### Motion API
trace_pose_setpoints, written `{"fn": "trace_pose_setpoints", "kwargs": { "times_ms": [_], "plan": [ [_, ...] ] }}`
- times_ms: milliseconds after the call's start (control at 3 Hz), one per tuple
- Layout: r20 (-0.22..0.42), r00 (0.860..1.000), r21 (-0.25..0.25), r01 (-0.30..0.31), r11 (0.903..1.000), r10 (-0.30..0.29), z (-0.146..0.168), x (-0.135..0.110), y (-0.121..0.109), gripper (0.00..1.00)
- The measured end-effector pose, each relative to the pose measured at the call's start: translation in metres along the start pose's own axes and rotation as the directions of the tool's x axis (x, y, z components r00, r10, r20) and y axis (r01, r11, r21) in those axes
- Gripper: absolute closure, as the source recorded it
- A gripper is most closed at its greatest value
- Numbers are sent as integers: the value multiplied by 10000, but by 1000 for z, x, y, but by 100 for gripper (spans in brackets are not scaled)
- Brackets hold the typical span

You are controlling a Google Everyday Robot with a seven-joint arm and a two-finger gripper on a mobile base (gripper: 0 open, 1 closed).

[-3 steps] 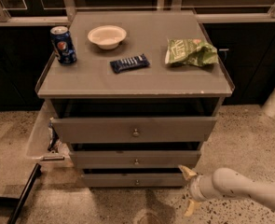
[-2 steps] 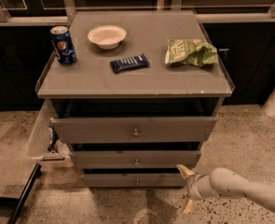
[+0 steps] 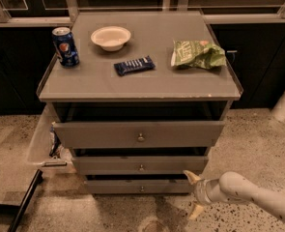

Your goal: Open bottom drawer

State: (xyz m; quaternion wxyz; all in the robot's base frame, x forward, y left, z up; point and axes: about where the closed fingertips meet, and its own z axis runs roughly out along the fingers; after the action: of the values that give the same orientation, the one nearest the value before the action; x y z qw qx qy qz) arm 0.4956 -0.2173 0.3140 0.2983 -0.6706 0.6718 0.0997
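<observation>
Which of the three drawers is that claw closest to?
The bottom drawer, the lowest one with the shortest front; the open gripper is by its right end.

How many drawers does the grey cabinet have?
3: the tall top drawer, the middle drawer beneath it, and the bottom drawer lowest. The gripper, jaws open, is by the bottom drawer's right end.

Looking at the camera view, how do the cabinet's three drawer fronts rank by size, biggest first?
1. Top drawer front, pulled out nearest the camera, which may flatter it.
2. Middle drawer front.
3. Bottom drawer front, the shortest.
The hand hovers open just right of it.
</observation>
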Motion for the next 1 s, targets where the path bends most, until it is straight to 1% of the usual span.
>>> {"fn": "trace_pose_setpoints", "kwargs": {
  "times_ms": [333,667,1000],
  "plan": [
    [191,9998,-134,-64,9999,67,21,5,4,0],
    [457,9989,-461,-51,9989,72,54,11,10,0],
    [710,9975,-665,-22,9978,69,79,16,13,0]
  ]
}}
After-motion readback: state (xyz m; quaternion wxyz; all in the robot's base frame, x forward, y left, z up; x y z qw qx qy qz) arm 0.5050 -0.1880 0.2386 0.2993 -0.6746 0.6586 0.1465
